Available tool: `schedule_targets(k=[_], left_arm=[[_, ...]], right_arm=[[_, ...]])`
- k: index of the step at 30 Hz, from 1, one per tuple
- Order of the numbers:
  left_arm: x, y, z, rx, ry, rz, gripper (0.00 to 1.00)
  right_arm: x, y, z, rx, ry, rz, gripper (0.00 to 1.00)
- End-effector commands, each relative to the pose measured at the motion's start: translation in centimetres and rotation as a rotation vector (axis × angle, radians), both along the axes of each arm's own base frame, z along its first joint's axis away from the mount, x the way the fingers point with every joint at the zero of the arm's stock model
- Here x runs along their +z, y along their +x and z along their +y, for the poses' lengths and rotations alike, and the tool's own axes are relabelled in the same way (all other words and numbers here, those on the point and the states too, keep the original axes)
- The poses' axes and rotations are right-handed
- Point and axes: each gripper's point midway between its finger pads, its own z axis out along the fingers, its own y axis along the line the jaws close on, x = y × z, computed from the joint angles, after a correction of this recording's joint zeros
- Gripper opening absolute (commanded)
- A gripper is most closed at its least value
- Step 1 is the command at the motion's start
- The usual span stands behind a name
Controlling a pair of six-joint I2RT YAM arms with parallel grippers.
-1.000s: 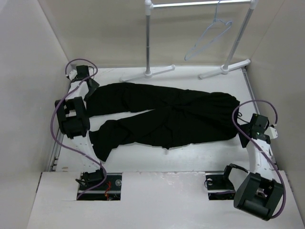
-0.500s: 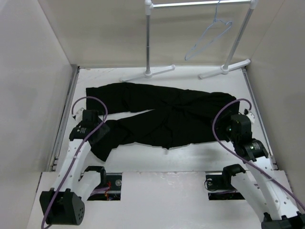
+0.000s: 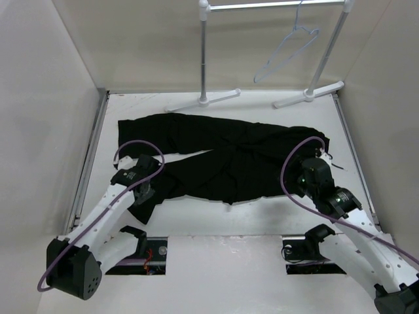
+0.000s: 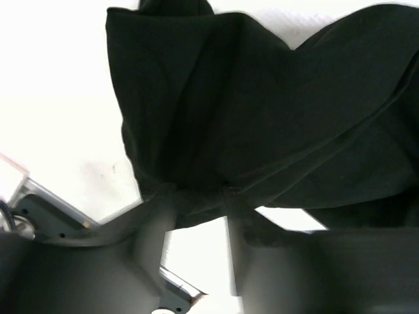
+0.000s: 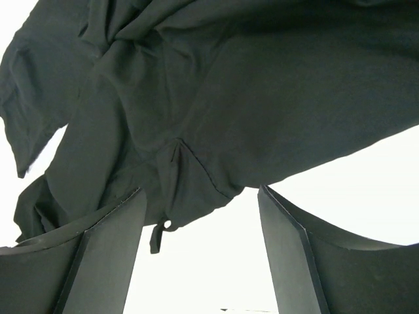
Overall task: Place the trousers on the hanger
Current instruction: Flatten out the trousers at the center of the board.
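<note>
The black trousers (image 3: 229, 163) lie flat across the table, legs to the left and waist to the right. My left gripper (image 3: 145, 191) is at the cuff of the near leg. In the left wrist view its fingers (image 4: 157, 209) are closing onto the hem of the trousers (image 4: 262, 118), and folds run toward the tips. My right gripper (image 3: 306, 176) hovers at the waist end. It stands open (image 5: 200, 191), with the edge and a small loop of the trousers (image 5: 262, 98) lying between its fingers. The pale wire hanger (image 3: 295, 27) hangs on the rail at the back right.
The white garment rack (image 3: 203, 59) stands at the back, its feet (image 3: 308, 93) resting on the table just behind the trousers. Walls close in on the left, right and back. Purple cables loop off both wrists.
My left arm has shifted toward the near edge of the table, to the near leg's cuff and its jaws are closing on the hem. My right arm has edged up and left toward the waist.
</note>
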Motion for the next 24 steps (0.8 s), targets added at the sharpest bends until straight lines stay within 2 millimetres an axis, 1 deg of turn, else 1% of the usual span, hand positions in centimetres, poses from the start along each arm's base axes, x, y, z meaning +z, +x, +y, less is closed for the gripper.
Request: schedule_targets(k=[1, 2, 3, 5, 7, 8, 10, 11, 13, 14, 15, 17, 18, 19, 20, 21, 22, 23, 24], left_arm=[[0.5, 0.0, 0.8, 0.019, 0.077, 0.021, 0.16], [0.7, 0.4, 1.0, 0.029, 0.086, 0.016, 0.09], [1.3, 0.8, 1.3, 0.039, 0.095, -0.001, 0.05], [3.5, 2.5, 2.0, 0.035, 0.122, -0.056, 0.01], [6.2, 4.7, 3.3, 0.020, 0.178, -0.094, 0.00], [7.6, 5.9, 4.1, 0.014, 0.209, -0.106, 0.00], [9.5, 8.8, 5.7, 0.013, 0.255, -0.128, 0.00], [10.0, 10.3, 6.6, 0.018, 0.264, -0.135, 0.00], [9.9, 14.1, 8.4, 0.014, 0.264, -0.118, 0.03], [9.6, 15.5, 9.2, 0.018, 0.267, -0.105, 0.05], [9.5, 17.4, 10.2, 0.022, 0.282, -0.087, 0.08], [10.1, 21.4, 11.9, 0.036, 0.337, -0.082, 0.14], [10.6, 22.8, 12.2, 0.032, 0.346, -0.091, 0.15], [11.2, 23.7, 12.3, 0.030, 0.351, -0.105, 0.17], [12.3, 24.7, 12.5, 0.027, 0.355, -0.128, 0.29], [12.8, 25.0, 12.6, 0.029, 0.358, -0.140, 0.48], [13.2, 24.9, 12.7, 0.031, 0.358, -0.144, 0.60], [13.3, 24.3, 13.1, 0.046, 0.356, -0.145, 0.67], [13.2, 23.1, 13.5, 0.065, 0.347, -0.140, 0.69]], right_arm=[[2.2, 1.0, 1.1, 0.021, 0.051, -0.069, 0.75], [2.2, 1.1, 1.2, 0.022, 0.054, -0.073, 0.75], [2.1, 1.1, 1.2, 0.021, 0.052, -0.072, 0.75], [2.0, 1.1, 1.0, 0.015, 0.043, -0.071, 0.75], [1.7, 1.1, 0.6, 0.007, 0.037, -0.067, 0.75], [1.7, 1.2, 0.4, 0.001, 0.037, -0.070, 0.75], [1.7, 1.4, 0.3, -0.005, 0.035, -0.067, 0.75], [1.8, 1.4, 0.2, -0.006, 0.034, -0.068, 0.75], [1.9, 1.6, 0.2, -0.009, 0.030, -0.071, 0.75], [1.8, 1.7, 0.1, -0.012, 0.025, -0.070, 0.76], [1.7, 1.7, 0.0, -0.013, 0.017, -0.066, 0.76], [1.6, 1.9, -0.1, -0.016, 0.004, -0.062, 0.77], [1.6, 2.0, -0.3, -0.020, 0.000, -0.063, 0.77], [1.6, 1.9, -0.4, -0.023, -0.003, -0.060, 0.77], [1.7, 1.8, -0.5, -0.023, -0.003, -0.063, 0.78], [1.7, 1.7, -0.5, -0.023, -0.002, -0.065, 0.79], [1.7, 1.6, -0.6, -0.025, 0.000, -0.069, 0.79], [1.6, 1.4, -0.6, -0.023, 0.003, -0.071, 0.79], [1.5, 1.2, -0.6, -0.020, 0.008, -0.073, 0.78]])
